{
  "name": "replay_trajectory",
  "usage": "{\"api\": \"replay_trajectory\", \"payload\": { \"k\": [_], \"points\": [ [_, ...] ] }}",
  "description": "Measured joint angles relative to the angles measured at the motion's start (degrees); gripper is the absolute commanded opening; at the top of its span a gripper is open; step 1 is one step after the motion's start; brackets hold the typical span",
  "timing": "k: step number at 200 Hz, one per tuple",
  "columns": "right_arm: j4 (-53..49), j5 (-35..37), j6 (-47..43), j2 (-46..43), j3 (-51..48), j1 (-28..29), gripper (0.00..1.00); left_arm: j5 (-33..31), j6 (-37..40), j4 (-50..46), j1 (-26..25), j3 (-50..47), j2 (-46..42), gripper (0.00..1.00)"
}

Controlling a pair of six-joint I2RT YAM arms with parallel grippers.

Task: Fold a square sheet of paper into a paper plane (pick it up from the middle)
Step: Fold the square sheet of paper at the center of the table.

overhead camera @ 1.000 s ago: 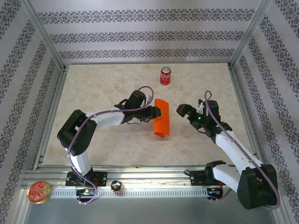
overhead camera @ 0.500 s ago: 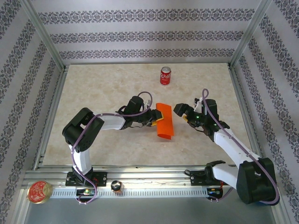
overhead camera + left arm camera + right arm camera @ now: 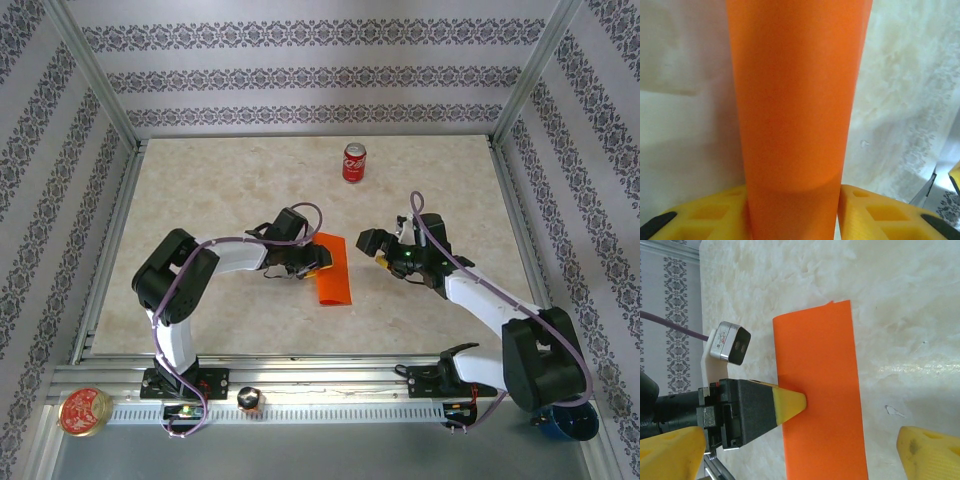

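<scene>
The square sheet of paper [image 3: 336,278] is bright orange and bent over into a long strip low over the table's middle. My left gripper [image 3: 318,262] is part open around its left side. In the left wrist view the paper [image 3: 795,100] fills the gap between the yellow fingers [image 3: 875,212] of my left gripper [image 3: 792,220]. My right gripper [image 3: 372,248] hangs open just right of the strip, apart from it. In the right wrist view the strip [image 3: 825,365] lies between the right gripper's [image 3: 800,455] spread fingertips [image 3: 930,452], and the left gripper's yellow fingertip [image 3: 789,405] rests on the strip's edge.
A red soda can [image 3: 354,162] stands upright at the back middle of the marble table [image 3: 200,190]. Patterned walls and metal rails [image 3: 110,250] close in the sides. A round gold tin [image 3: 84,411] sits on the front ledge, left of the arm bases.
My left gripper has carried the paper a little left and toward the near edge. My right gripper has moved left, closing in on the strip, still open.
</scene>
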Motion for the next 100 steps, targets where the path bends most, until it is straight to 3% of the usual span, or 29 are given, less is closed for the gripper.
{"api": "replay_trajectory", "payload": {
  "k": [64, 100],
  "points": [
    [1.09, 0.02, 0.55, 1.05, 0.15, 0.07, 0.98, -2.95, 3.23, -3.74, 0.26, 0.04, -1.79, 0.57],
    [1.66, -0.02, 0.63, 1.75, 0.15, 0.07, 0.98, -5.68, 4.37, -6.32, 0.26, 0.04, -2.91, 0.57]
  ]
}}
